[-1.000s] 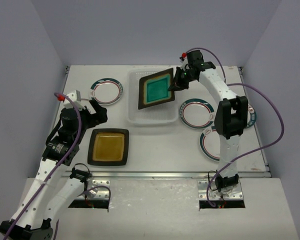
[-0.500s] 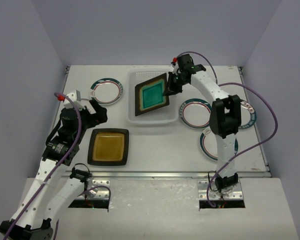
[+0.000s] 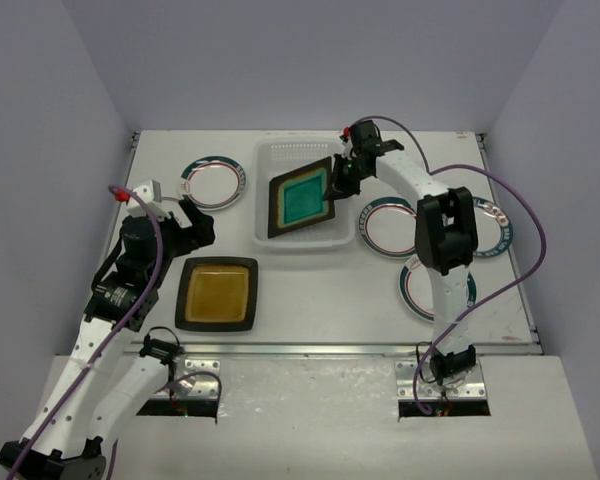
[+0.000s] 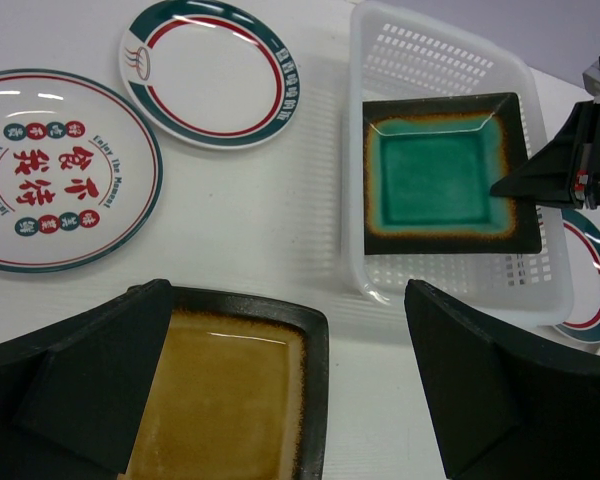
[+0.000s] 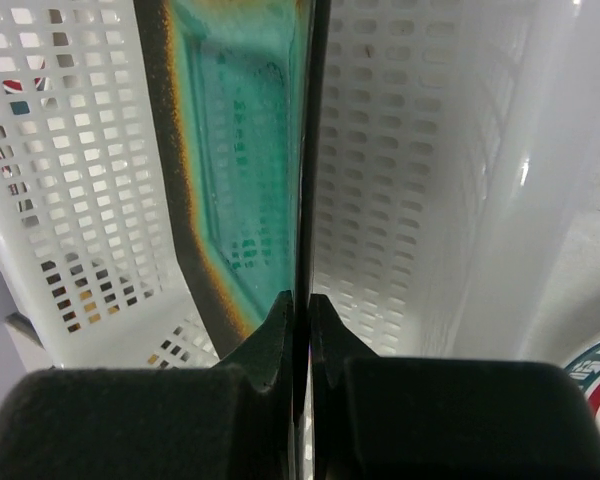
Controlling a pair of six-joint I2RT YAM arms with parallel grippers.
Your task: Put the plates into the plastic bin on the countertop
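Note:
My right gripper (image 3: 337,183) is shut on the right rim of the teal square plate (image 3: 302,197) and holds it tilted inside the plastic bin (image 3: 277,235); the right wrist view shows the plate (image 5: 230,150) edge-on between my fingertips (image 5: 278,318). It also shows in the left wrist view (image 4: 442,172). The amber square plate (image 3: 218,293) lies flat on the countertop (image 3: 310,300) near the front left. My left gripper (image 3: 192,225) is open and hovers high above its far edge; the left wrist view shows the plate (image 4: 225,400) between my fingers (image 4: 480,400).
A round white banded plate (image 3: 213,181) lies left of the bin; the left wrist view shows it (image 4: 215,72) beside a red-patterned plate (image 4: 50,165). Three round plates lie right of the bin (image 3: 390,226), (image 3: 417,288), (image 3: 500,235). Grey walls enclose the countertop.
My right gripper has moved left and down with the teal plate, bringing it lower into the bin. The left arm and the amber plate have not moved.

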